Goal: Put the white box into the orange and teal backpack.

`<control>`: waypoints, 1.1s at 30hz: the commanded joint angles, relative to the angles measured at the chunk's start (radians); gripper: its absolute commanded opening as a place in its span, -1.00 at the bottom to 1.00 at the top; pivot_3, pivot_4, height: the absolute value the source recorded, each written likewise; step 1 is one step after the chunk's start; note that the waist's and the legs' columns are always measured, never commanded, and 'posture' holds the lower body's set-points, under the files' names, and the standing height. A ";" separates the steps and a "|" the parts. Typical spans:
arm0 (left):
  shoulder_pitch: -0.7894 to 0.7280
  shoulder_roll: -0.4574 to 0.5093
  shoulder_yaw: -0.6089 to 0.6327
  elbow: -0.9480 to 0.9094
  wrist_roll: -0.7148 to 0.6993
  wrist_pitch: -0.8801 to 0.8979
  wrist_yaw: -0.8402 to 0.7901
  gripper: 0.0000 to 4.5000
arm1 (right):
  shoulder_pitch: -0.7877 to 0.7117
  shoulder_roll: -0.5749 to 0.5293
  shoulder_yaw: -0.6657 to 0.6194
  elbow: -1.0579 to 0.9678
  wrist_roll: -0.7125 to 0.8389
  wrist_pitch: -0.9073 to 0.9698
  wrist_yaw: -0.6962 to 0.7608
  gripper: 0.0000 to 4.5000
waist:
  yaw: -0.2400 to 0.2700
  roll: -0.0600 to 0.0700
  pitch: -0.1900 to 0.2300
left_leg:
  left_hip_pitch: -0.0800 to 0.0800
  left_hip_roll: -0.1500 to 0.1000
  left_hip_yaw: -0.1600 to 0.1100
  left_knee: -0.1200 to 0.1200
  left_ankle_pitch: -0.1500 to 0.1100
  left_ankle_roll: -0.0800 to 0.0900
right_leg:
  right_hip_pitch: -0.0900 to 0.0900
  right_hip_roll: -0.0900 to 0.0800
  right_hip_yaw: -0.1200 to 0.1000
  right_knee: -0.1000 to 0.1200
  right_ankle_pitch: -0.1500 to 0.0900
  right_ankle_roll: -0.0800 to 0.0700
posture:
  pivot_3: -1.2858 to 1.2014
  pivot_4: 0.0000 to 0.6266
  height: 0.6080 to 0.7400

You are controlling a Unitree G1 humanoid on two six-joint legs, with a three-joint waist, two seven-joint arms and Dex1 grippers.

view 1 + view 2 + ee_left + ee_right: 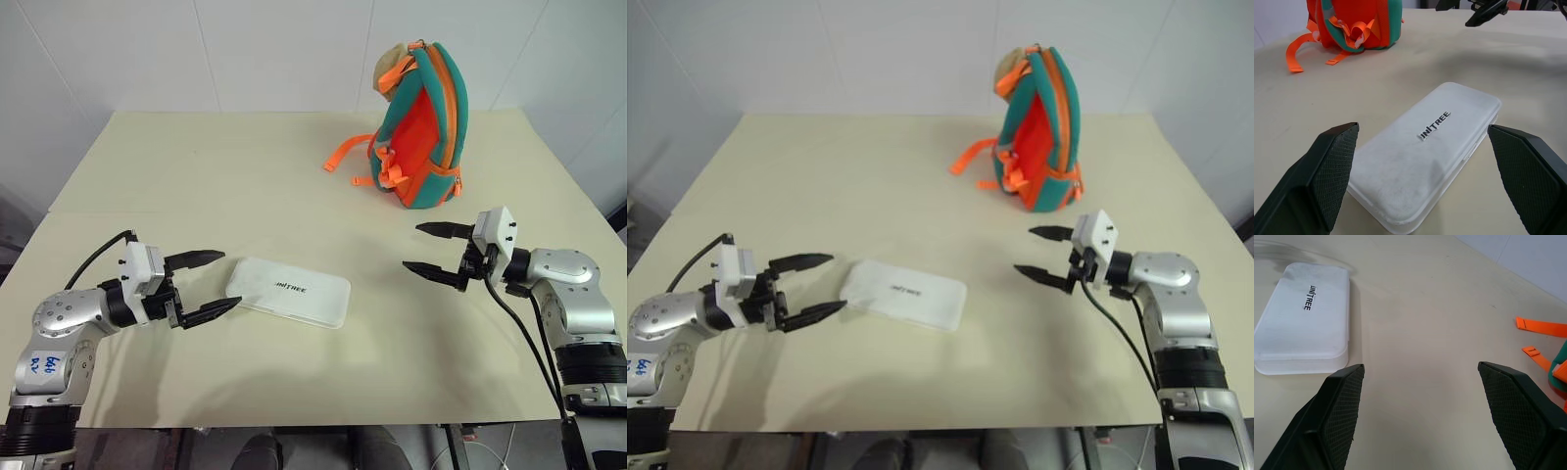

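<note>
Box [289, 291], flat, white, matte, round-cornered, lying near-centre on cream table [196, 166]. Backpack [423, 127], teal-and-orange fabric, upright far right. Left gripper [209, 285] beside box, right gripper [431, 251] apart, both spread, empty.

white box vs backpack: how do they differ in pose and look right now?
The white box lies flat near the table's front; the backpack stands upright toward the back. The box is plain white with small dark lettering; the backpack is teal and orange with loose straps. The box is low and slim, the backpack much taller. Both rest on the table, ungripped.
</note>
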 commanded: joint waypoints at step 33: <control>-0.119 -0.050 -0.056 0.434 0.280 -0.282 0.120 -1.00 | 0.193 0.126 0.228 -0.336 -0.108 0.364 -0.244 -0.95 | -0.001 -0.002 -0.001 | 0.000 0.001 0.002 0.000 0.000 0.001 | -0.002 0.001 0.001 0.002 0.000 0.000 | 0.03 -0.52 1.00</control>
